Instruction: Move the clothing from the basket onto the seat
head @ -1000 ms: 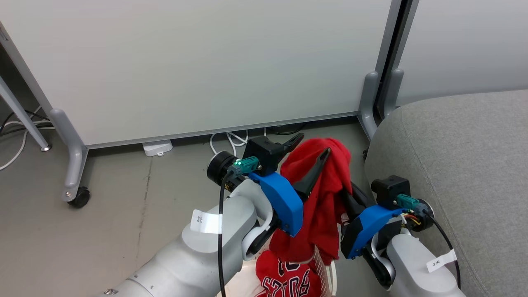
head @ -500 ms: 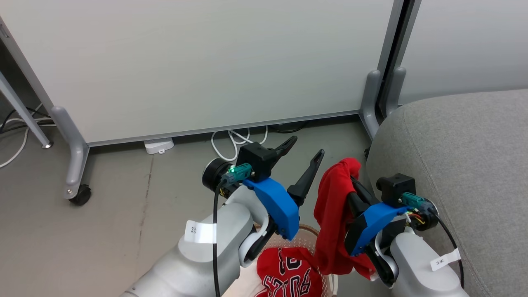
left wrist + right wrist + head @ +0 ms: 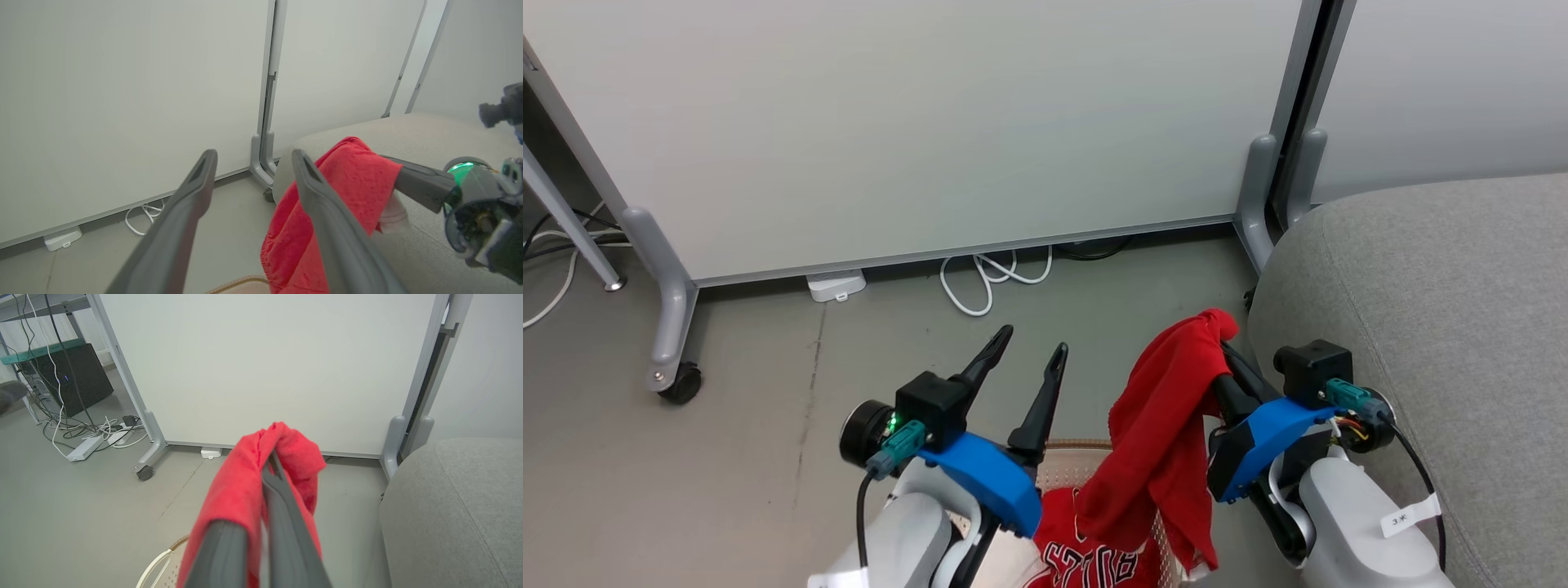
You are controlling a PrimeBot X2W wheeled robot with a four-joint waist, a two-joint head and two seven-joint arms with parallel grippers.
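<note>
The plain red shirt (image 3: 1160,441) hangs over my right gripper (image 3: 1223,347), which is shut on its top fold just left of the grey seat (image 3: 1437,310). The shirt's lower end trails into the basket (image 3: 1078,447), where the red jersey (image 3: 1094,559) with black-and-white lettering lies. My left gripper (image 3: 1032,343) stands open with nothing in it, left of the shirt and above the basket's rim. In the left wrist view the shirt hangs behind and right of the open left gripper's right finger, in front of the seat (image 3: 408,130). In the right wrist view the shirt (image 3: 241,486) drapes over the shut right gripper (image 3: 271,459).
White partition panels (image 3: 915,122) on wheeled feet (image 3: 678,384) stand behind. White cables (image 3: 988,282) and a small white box (image 3: 836,287) lie at their base. A black case (image 3: 69,377) and a tangle of cords (image 3: 94,433) sit at far left. Grey floor lies left of the basket.
My left gripper has drawn back from the red shirt, to the left and down. The shirt now hangs from the right gripper alone, nearer the seat.
</note>
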